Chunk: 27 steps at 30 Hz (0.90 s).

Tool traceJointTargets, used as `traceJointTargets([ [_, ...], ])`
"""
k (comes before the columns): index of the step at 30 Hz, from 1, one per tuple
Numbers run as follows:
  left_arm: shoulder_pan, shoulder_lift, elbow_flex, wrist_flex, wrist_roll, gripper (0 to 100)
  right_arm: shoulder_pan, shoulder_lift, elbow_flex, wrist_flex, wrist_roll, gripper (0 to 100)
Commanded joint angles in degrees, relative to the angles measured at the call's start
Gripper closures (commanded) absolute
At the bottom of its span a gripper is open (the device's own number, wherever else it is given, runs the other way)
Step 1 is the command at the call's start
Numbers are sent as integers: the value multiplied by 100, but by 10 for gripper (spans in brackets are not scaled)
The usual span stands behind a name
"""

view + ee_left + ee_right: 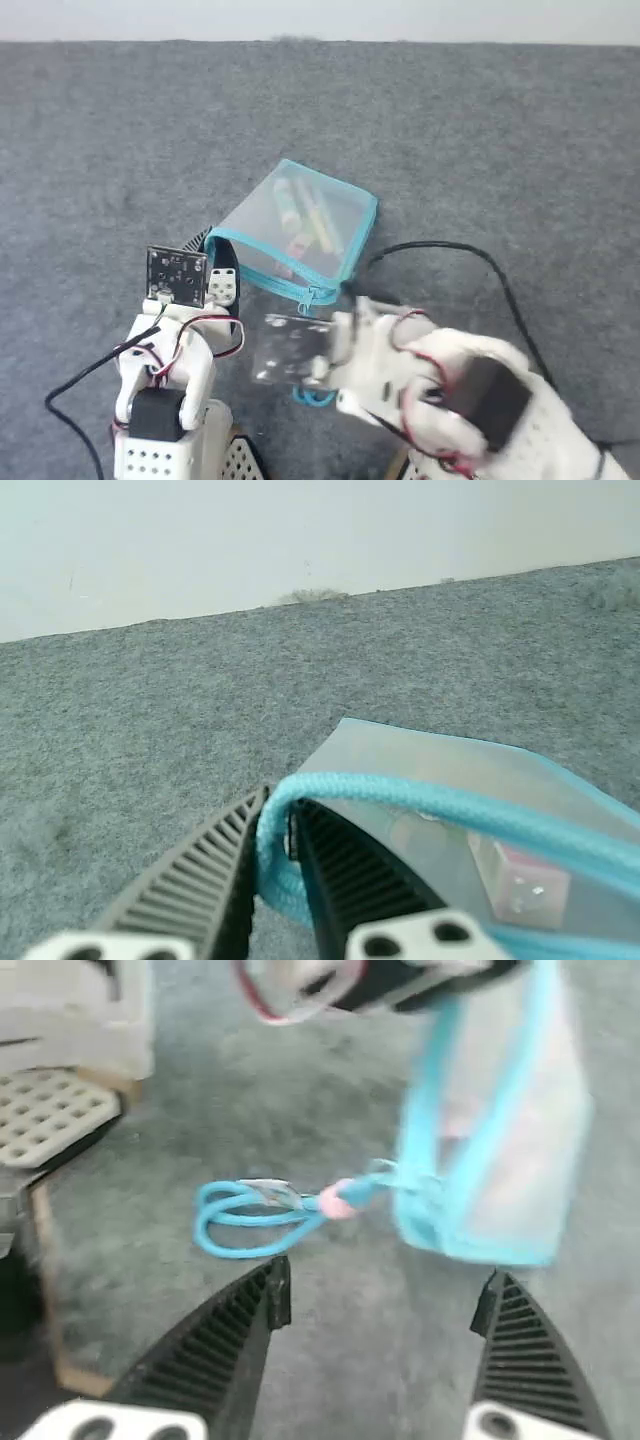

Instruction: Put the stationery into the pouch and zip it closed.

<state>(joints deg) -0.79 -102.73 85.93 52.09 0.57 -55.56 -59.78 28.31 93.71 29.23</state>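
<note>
The coloured pens and other stationery (pixel 305 215) already lay inside the translucent pouch with turquoise trim (pixel 300 225), which sat near the middle of the grey felt-covered desk (pixel 480 130). We therefore judged the zipping step to be in hand.

The left arm (pixel 165 390) stood at 7 o'clock of the pouch. The left jaws were clenched on the turquoise edging at the near corner, anchoring the pouch. The right arm (pixel 450 395) came in from 5 o'clock. The right jaws were spread wide and grasped nothing, hovering over the turquoise pull cord with its pink bead (pixel 255 1215). That cord trailed from the zip slider (pixel 312 296) toward 6 o'clock.

We judged that the next move called for the right jaws to close on the cord or bead and draw it along the zip while the left held firm. The cord was thin and limp and lay flat on the felt, so it would be easy to miss. A black cable (pixel 470 252) looped at 3 o'clock of the pouch, close to the right arm's path. We could not tell how far the zip was closed.
</note>
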Motion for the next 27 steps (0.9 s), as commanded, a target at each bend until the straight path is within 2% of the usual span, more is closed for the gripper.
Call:
traceJointTargets([
  [1, -18, -97, -84, -62, -53, 990, 690, -233, -141, -22, -79, 701],
  [4, -18, -97, -84, -53, -53, 990, 1147, -259, 334, -163, -53, 701],
  [10, -18, -97, -84, -53, -53, 990, 1938, -259, 1688, -1244, 44, 701],
  [16, -18, -97, -84, -62, -53, 990, 1956, -259, 2769, -2879, 62, 698],
  [18, -18, -97, -84, -62, -53, 990, 1956, -259, 2989, -3398, 290, 678],
  [22, -18, -97, -84, -70, -53, 990, 1868, -207, 3086, -3653, 580, 612],
  [27, -18, -97, -84, -79, -53, 990, 1666, -207, 3015, -3679, 580, 608],
])
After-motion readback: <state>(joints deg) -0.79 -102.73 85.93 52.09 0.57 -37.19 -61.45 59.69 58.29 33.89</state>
